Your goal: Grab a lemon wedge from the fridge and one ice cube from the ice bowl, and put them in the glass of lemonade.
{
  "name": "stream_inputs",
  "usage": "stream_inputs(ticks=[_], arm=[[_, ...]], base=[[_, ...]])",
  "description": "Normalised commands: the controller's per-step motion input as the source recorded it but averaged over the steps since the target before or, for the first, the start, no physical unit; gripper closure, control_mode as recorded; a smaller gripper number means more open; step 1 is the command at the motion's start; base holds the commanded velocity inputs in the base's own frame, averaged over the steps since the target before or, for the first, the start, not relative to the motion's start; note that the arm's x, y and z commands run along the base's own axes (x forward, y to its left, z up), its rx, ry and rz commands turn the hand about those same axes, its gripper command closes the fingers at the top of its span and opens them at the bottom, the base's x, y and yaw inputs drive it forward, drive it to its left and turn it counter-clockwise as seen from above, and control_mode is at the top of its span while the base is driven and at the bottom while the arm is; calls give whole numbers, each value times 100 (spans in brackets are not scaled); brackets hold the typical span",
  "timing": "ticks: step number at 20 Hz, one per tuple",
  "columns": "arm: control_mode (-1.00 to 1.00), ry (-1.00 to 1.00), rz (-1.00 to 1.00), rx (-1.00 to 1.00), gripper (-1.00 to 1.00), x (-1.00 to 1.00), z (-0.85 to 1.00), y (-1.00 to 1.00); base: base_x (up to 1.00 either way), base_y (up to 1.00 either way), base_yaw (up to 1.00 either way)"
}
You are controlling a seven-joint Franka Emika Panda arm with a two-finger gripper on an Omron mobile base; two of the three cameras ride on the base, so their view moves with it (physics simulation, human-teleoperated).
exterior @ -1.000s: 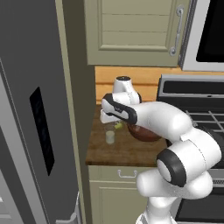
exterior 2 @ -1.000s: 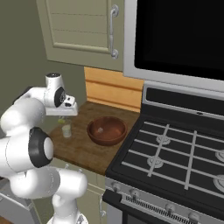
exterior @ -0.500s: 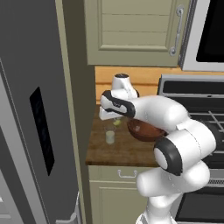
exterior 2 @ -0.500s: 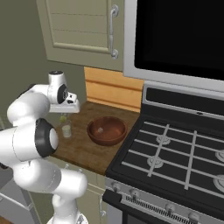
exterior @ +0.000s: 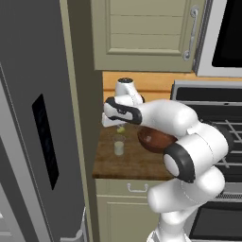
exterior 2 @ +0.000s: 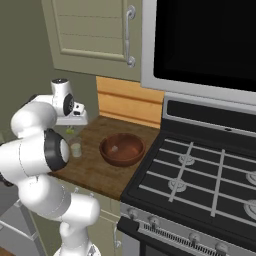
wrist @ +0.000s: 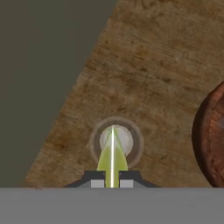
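A home kitchen — a tall grey steel fridge (exterior: 33,132) stands beside beige panelled cabinets (exterior: 142,33), a wooden counter (exterior 2: 100,170) runs up to a black gas stove (exterior 2: 200,185), with a microwave (exterior 2: 205,40) above.

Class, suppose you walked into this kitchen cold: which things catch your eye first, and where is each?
The gripper holds the lemon wedge pinched between its fingers, directly above the glass of lemonade on the wooden counter. Right of the glass sits the ice bowl, beside the black stove.
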Motion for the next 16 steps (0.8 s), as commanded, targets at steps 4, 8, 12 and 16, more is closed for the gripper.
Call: stream_inputs(ticks=[4, 8, 12, 16], arm=[[-100, -5, 0, 0, 100, 15, -2, 22], [-100, 0, 0, 0, 100, 9, -10, -11], [-100, 0, 0, 0, 100, 4, 0, -10], [-100, 0, 0, 0, 100, 23, -5, 0]], base=[[0, 0, 0], [0, 0, 0], [0, 0, 0], [0, 0, 0]])
